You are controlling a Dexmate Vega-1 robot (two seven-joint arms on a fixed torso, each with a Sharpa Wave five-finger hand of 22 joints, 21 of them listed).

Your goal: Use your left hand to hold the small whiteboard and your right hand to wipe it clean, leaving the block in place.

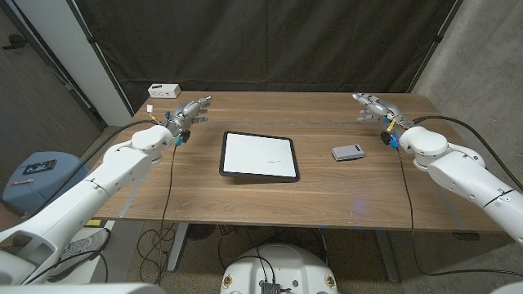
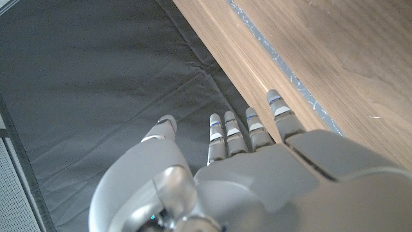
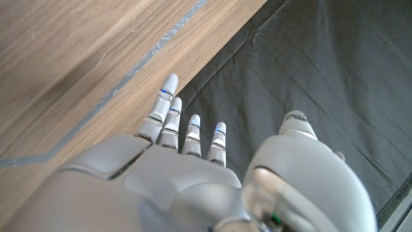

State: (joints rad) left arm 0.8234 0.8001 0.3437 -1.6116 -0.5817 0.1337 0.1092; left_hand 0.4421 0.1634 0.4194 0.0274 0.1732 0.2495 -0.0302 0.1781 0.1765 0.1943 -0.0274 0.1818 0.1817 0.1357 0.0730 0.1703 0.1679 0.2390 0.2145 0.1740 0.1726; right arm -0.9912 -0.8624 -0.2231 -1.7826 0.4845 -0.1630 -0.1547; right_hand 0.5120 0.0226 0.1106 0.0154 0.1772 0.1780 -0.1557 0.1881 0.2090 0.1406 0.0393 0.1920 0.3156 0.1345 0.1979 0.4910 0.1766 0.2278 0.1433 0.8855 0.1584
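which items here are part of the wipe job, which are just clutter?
Job:
- small whiteboard, table centre
- grey block, right of the board, apart from it
- left hand, holding nothing
- right hand, holding nothing

Lying about:
- white box, far left table corner
- blue stool with phone, off the table's left side

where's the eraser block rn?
Head view: the grey block lies on the table's right side, between the whiteboard and the right hand, apart from both.

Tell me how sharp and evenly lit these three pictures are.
Head view: sharp, evenly lit, no glare on the whiteboard. Left wrist view: left robot hand soft up close, table grain crisp. Right wrist view: right robot hand likewise, wood slightly blurred.
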